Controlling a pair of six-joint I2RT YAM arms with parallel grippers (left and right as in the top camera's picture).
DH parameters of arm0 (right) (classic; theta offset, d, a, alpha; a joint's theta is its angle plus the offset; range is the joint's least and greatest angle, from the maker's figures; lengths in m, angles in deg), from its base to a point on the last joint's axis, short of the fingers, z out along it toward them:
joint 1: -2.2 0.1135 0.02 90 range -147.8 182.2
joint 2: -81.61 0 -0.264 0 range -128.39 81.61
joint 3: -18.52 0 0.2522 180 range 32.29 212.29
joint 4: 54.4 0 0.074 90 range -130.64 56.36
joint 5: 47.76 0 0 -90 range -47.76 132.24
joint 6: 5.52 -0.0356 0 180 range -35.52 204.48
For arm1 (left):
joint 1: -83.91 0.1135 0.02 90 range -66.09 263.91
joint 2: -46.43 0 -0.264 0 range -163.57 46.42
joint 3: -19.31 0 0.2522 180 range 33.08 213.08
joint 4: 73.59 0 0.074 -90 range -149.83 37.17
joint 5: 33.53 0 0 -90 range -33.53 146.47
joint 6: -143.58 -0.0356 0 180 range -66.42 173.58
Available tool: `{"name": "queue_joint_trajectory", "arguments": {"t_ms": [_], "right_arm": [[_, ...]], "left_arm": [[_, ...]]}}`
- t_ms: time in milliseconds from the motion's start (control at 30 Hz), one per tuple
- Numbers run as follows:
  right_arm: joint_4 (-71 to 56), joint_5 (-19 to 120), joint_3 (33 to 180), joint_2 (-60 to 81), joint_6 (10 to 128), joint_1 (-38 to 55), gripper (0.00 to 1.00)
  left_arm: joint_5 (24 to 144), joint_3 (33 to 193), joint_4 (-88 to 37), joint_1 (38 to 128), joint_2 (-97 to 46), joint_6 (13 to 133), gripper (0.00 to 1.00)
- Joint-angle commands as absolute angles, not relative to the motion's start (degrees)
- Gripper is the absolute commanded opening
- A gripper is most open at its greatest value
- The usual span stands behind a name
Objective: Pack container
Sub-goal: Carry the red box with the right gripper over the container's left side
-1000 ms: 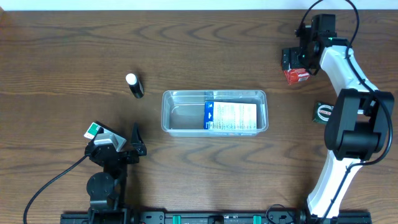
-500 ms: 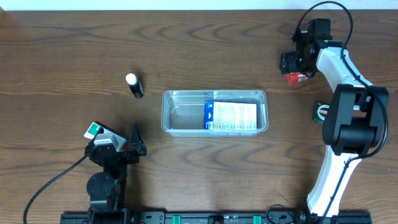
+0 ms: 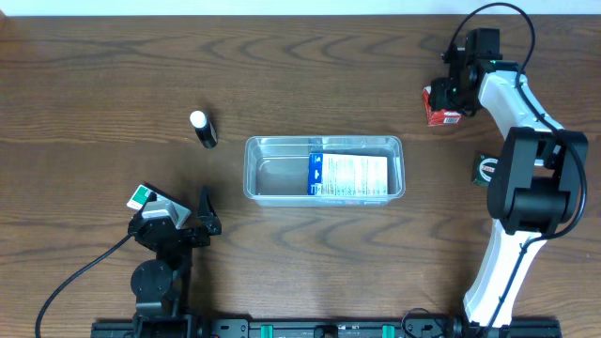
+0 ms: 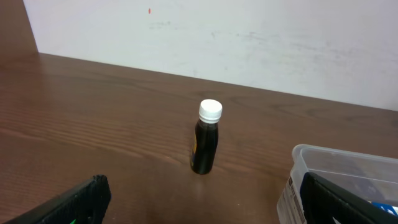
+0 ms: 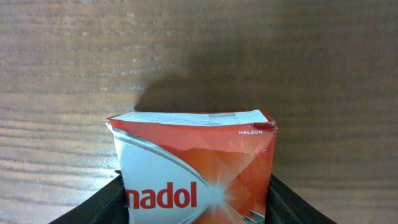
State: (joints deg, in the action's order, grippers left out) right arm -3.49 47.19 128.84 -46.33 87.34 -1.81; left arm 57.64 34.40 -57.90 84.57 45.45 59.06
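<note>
Right gripper (image 5: 196, 182), seemingly clamped on the red box (image 5: 186, 146), should lift squarely before crossing to the container (image 3: 324, 139); left gripper (image 4: 205, 199) gapes.

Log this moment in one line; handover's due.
right claw: shut on Panadol box | left claw: open | container: holds blue-white packet | dark bottle: outside

- Overhead: soft, even light over the wooden table (image 3: 113, 75); sharp from edge to edge, with only short, faint shadows
- The clear container (image 3: 249, 171) carries a pale sheen along its rim and floor
- Left wrist: a bright white wall (image 4: 249, 37) fills the background; the dark bottle (image 4: 205, 149) is in fair focus with a small soft shadow at its base; the bottom corners are dark and blurred
- Right wrist: dimmer; the red box (image 5: 193, 168) shows crisp print and throws a broad soft shadow on the wood behind it
</note>
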Motion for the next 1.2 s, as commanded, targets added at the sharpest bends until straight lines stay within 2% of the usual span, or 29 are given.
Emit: {"name": "queue_joint_trajectory", "arguments": {"t_ms": [0, 200, 467, 700, 900, 1167], "right_arm": [[-2.09, 47.67, 129.36, -42.00, 85.13, -2.22, 0.57], [1.36, 50.14, 129.36, -34.49, 83.84, -1.92, 0.58], [3.98, 72.30, 129.36, -24.74, 81.89, 0.99, 0.58], [6.43, 87.21, 129.36, -22.86, 78.92, 8.62, 0.57], [8.48, 84.92, 129.34, -22.92, 78.94, 18.48, 0.58], [9.80, 67.30, 129.14, -22.99, 76.21, 32.55, 0.59]], "left_arm": [[56.96, 33.31, -55.80, 84.86, 45.39, 58.12, 0.98], [56.96, 33.31, -55.80, 84.86, 45.39, 58.12, 0.98], [56.96, 33.31, -55.80, 84.86, 45.39, 58.12, 0.98], [56.96, 33.31, -55.80, 84.86, 45.39, 58.12, 0.98], [56.96, 33.31, -55.80, 84.86, 45.39, 58.12, 0.98], [56.96, 33.31, -55.80, 84.86, 45.39, 58.12, 0.98]]}}
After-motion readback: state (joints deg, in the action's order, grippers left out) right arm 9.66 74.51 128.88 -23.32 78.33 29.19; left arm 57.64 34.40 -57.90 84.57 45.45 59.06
